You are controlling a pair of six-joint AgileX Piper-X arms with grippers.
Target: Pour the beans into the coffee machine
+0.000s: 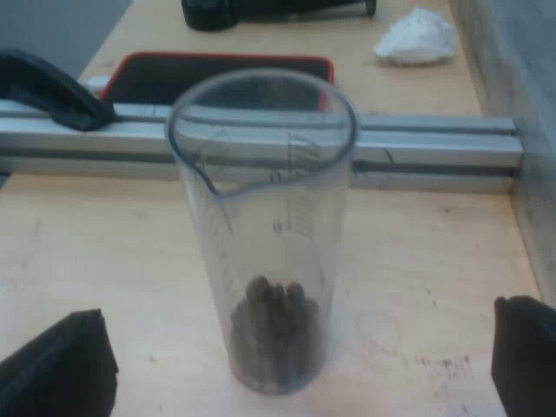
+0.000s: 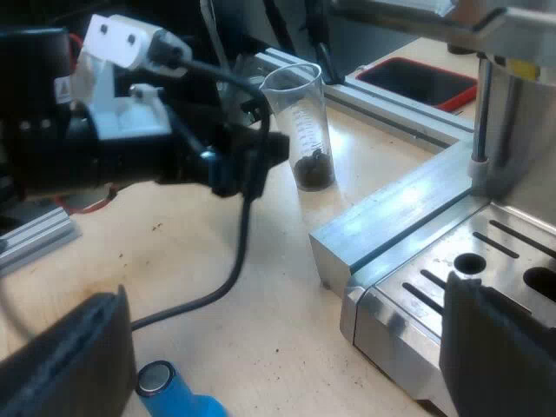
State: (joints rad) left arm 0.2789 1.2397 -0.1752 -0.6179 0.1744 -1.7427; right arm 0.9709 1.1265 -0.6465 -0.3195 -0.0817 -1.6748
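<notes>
The measuring glass [image 1: 265, 226] stands upright on the wooden table with a small heap of coffee beans [image 1: 276, 317] at its base. My left gripper [image 1: 304, 352] is open, one black finger [image 1: 65, 365] on each side of the glass and well apart from it. From the right wrist view the glass [image 2: 304, 122] stands just beyond the left gripper [image 2: 261, 156], near the corner of the espresso machine [image 2: 408, 234]. My right gripper [image 2: 287, 347] is open with nothing between its fingers, low over the table by the machine's drip tray [image 2: 486, 261].
An aluminium rail [image 1: 434, 143] runs behind the glass, with a black phone in a red case, a white crumpled cloth [image 1: 417, 39] and a black clamp [image 1: 43, 87] near it. A blue cylinder with a metal end lies close to my right gripper.
</notes>
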